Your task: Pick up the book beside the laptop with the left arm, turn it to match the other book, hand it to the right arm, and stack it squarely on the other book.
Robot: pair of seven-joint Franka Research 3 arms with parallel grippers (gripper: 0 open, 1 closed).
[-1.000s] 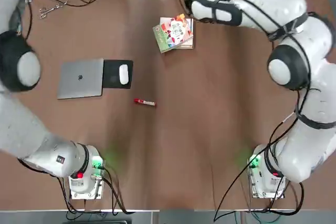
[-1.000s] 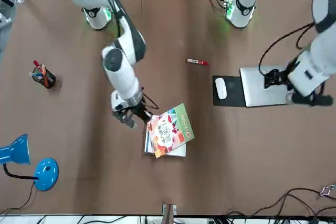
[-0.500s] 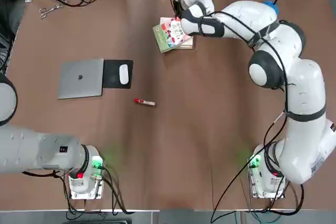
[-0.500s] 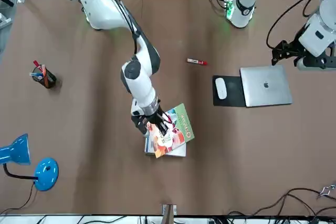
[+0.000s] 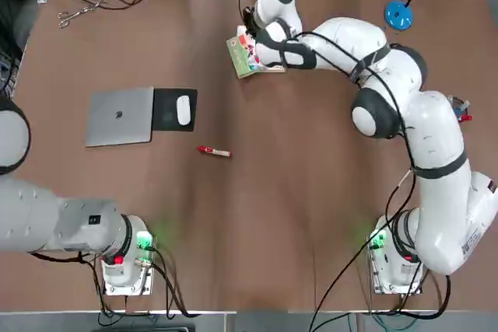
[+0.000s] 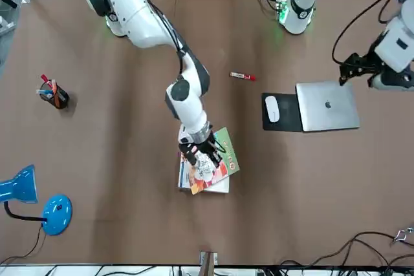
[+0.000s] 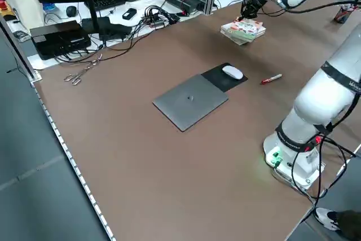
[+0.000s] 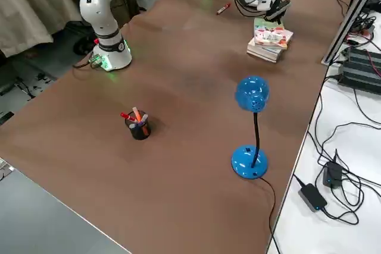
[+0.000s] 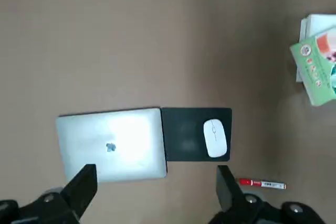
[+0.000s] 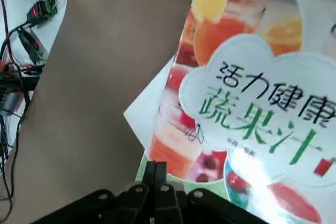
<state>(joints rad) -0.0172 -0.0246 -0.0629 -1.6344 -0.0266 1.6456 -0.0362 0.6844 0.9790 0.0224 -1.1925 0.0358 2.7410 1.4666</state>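
Inspecting the surroundings of the other book (image 6: 220, 187).
We record the laptop (image 5: 117, 118) well to its left; the book (image 10: 252, 98) askew on top; the left gripper (image 9: 156, 170), fingers apart, well to its left; the right gripper (image 10: 156, 165), fingers together, above it.

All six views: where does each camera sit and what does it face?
Top: overhead, looking down on brown table; white jointed left arm and right arm.
Front: across, facing the robot; both arms.
Left side: raised, looking diagonally down; white arm parts.
Right side: same, from robot's right; white arm parts.
Left wrist: faces silver-grey flat laptop; open black left claw.
Right wrist: close over peach-and-green book; shut black right claw.
Both wrists share the book.
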